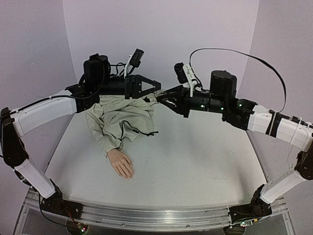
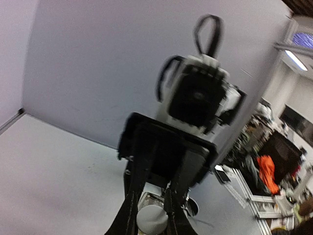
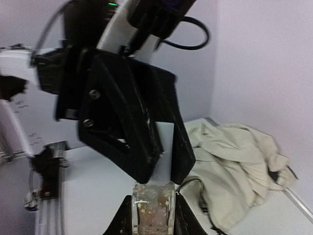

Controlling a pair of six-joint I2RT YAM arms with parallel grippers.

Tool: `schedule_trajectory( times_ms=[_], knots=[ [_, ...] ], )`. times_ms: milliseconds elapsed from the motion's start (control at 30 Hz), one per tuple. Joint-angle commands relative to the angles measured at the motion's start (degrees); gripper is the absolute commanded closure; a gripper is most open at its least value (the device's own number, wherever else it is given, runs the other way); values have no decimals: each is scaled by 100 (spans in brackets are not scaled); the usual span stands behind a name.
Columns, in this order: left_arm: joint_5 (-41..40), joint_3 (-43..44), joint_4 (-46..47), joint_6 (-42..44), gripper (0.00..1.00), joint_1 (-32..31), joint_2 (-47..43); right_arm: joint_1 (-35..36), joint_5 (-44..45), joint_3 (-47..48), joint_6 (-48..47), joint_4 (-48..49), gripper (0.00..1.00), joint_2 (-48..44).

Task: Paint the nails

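The flesh-pink mannequin hand lies palm down on the table, its beige jacket sleeve bunched behind it. The nails are too small to make out. Both grippers meet in mid-air above the jacket's far edge. My right gripper is shut on a small clear glass bottle flecked with gold. My left gripper faces it and is shut on the bottle's round grey cap. In the top view the left gripper and the right gripper nearly touch.
The jacket spreads across the far left of the white table. Purple walls close in the back and sides. A metal rail runs along the near edge. Cables loop over both arms.
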Motion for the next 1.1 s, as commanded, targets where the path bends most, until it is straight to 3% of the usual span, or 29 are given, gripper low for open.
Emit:
schedule_trajectory(
  times_ms=[0,100,333,400,533,600,667,833,1067],
  knots=[
    [3101,401,557,355,100,-175,-42,35,-4205,144,76,482,100,-329],
    [3287,365,573,595,100,-167,-110,-8,-4673,158,93,479,100,-374],
    [2742,274,594,361,97,-60,-54,-84,-3532,-113,31,470,100,-479],
    [2072,36,590,167,74,64,-163,-96,-2898,-219,-66,458,100,-539],
    [707,-479,436,-496,47,458,-429,-93,-1107,-420,-237,432,100,-683],
    [265,-675,141,-518,18,509,-588,-97,-482,-483,-353,396,100,-685],
    [-238,-909,19,-619,12,501,-765,-92,132,-526,-432,410,100,-649],
    [-1467,-1140,-87,-1366,11,472,-962,-25,1983,-330,-160,506,100,-306],
    [-2300,-971,-128,-1251,20,143,-868,682,4019,-133,-77,859,100,283]
  ],
)
